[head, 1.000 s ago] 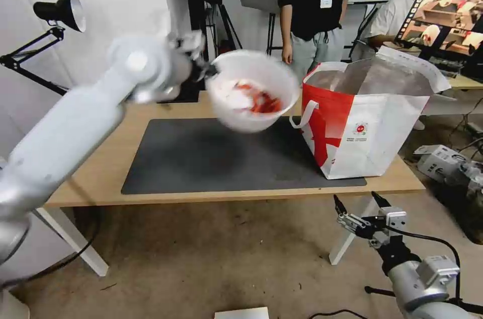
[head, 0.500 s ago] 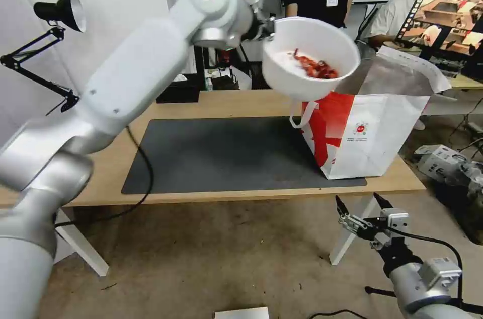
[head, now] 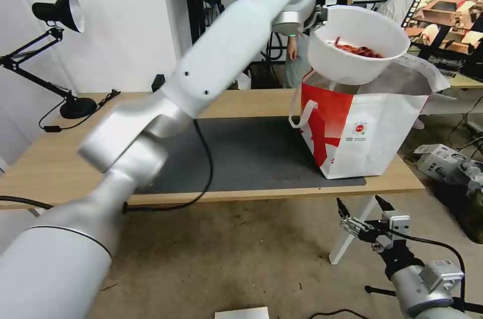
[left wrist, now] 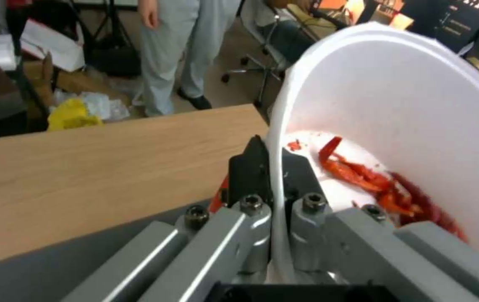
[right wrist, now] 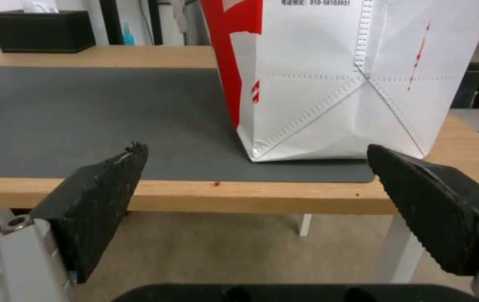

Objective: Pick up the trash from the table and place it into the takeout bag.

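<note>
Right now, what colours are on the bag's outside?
Red and white, clearest in the head view on the bag.

Smooth plastic, matt mat
Your bowl (head: 357, 47) looks smooth white plastic; at 6 o'clock below it, foil-lined bag (head: 367, 128), matt mat (head: 241, 158), wood table (head: 50, 163).

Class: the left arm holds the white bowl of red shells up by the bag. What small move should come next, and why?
Probably lower it. The left gripper pinches the rim of the white round bowl of red crayfish shells, which hangs above the open mouth of the red-and-white foil-lined takeout bag. The right gripper waits open in front of the table edge.
</note>
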Robot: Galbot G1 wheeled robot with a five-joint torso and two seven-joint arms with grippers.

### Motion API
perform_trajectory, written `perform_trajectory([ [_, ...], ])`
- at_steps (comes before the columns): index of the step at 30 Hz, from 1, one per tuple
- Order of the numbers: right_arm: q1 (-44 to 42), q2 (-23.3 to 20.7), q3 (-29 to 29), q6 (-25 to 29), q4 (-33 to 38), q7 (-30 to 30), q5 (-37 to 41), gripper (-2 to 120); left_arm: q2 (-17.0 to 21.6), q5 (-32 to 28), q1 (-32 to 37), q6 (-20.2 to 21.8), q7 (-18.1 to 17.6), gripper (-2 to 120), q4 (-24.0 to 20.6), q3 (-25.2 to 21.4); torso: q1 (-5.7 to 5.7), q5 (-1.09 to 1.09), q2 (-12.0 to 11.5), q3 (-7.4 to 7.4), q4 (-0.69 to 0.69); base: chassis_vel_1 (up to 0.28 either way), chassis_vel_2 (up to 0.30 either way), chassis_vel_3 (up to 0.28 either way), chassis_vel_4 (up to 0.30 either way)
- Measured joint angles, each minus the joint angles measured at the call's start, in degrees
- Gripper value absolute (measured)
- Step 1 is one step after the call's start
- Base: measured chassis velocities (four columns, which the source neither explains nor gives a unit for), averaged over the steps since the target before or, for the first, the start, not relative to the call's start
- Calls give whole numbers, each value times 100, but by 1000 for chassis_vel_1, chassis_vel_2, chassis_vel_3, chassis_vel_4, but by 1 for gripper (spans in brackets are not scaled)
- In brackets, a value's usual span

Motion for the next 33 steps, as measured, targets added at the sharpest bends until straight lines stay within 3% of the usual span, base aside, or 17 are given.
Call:
perform_trajectory([
  [1,0,0,0,0,0,0,0,100,0,0,0,0,0,0,0,0,0,0,0,0,0,0,0,0,0],
  [4,-31,1,11,5,9,0,8,100,15,460,194,-440,676,0,53,140,1,0,-1,1,-2,0,0,0,0],
  [12,-34,5,13,7,23,4,13,100,38,911,388,-794,1310,0,56,339,1,0,-1,0,-2,0,0,0,0],
  [24,-32,41,4,7,64,25,16,100,57,1079,640,-773,1491,0,-144,633,0,0,-1,0,-3,0,0,0,0],
  [33,59,77,-58,0,34,27,17,100,63,1141,633,-615,1556,26,-185,669,0,0,-1,0,-3,0,0,0,0],
])
